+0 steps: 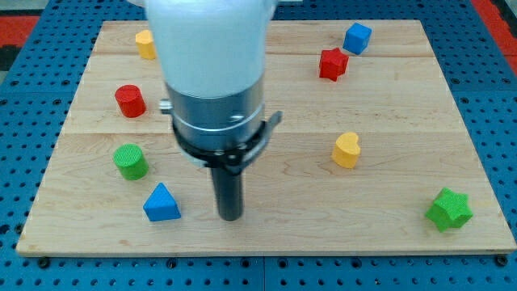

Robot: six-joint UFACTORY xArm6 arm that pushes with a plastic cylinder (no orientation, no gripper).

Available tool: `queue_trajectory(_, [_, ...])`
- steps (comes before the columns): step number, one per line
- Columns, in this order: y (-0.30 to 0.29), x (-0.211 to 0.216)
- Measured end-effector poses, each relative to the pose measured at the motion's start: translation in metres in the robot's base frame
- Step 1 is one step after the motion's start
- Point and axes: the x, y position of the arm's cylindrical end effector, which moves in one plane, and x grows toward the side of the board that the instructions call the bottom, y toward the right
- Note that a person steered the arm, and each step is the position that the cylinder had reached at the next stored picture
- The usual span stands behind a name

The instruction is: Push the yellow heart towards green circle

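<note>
While my tip (230, 217) rests on the worktop (388, 234) just beside the blue triangle (161, 203), the yellow heart (346, 150) lies well apart toward the view's right, and the green circle (130, 161) sits at the view's left; I have no jaws.

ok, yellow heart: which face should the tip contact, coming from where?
Probably its view-right side: the green circle lies far to the view's left of the yellow heart. My tip sits left of and below the heart, so it must circle round first.

White rounded arm housing, silver metal collar, black clamp ring, dark rod.
</note>
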Motion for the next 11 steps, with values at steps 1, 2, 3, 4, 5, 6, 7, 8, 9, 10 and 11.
queue_trajectory(1, [-0.071, 0.001])
queue_trajectory(2, [-0.090, 0.001])
queue_trajectory(3, [-0.001, 0.000])
queue_trajectory(4, [0.131, -0.002])
queue_trajectory(5, [0.238, -0.003])
queue_trajectory(6, [0.243, -0.055])
queue_trajectory(7, [0.241, -0.099])
queue_trajectory(8, [0.156, -0.089])
queue_trajectory(9, [0.162, -0.076])
queue_trajectory(10, [0.123, -0.071])
queue_trajectory(11, [0.019, -0.078])
